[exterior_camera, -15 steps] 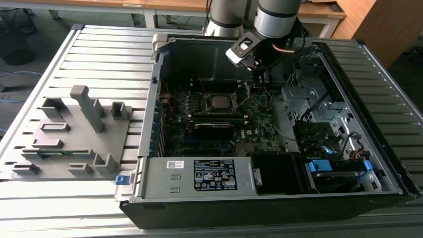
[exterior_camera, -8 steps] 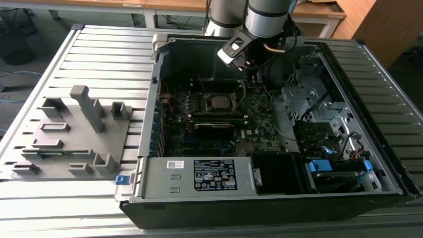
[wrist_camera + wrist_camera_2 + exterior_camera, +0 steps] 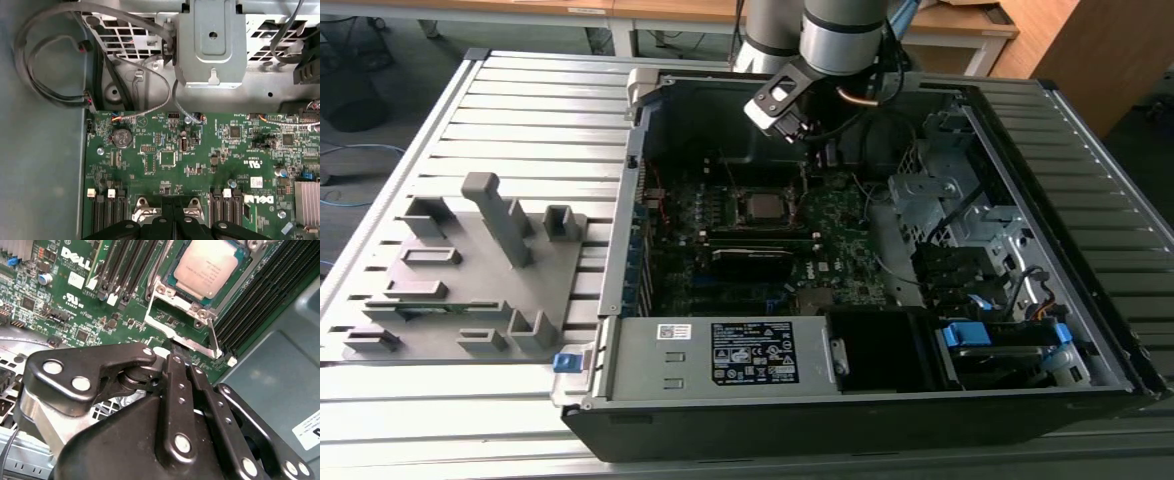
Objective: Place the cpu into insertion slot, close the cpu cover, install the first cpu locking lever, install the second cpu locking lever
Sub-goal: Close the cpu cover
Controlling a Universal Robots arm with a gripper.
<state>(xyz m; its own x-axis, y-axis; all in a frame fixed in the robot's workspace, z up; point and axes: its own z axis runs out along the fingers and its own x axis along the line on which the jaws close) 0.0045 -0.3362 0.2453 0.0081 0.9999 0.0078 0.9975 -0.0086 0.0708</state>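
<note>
The cpu [image 3: 207, 265] is seated in the insertion slot [image 3: 186, 288]; the cpu cover [image 3: 160, 326] is tilted up at the slot's edge, the gripper [image 3: 182, 360] is held just beside it, and a parts tray [image 3: 567, 265] is set well apart, toward the exterior view's left.

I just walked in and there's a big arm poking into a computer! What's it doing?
A robot arm is working inside an open computer case. The cpu already lies in the insertion slot on the green motherboard. The cpu cover is not down yet: it stands tilted up beside the chip. The gripper, with its fingers closed together, is right at the cover's edge.
</note>
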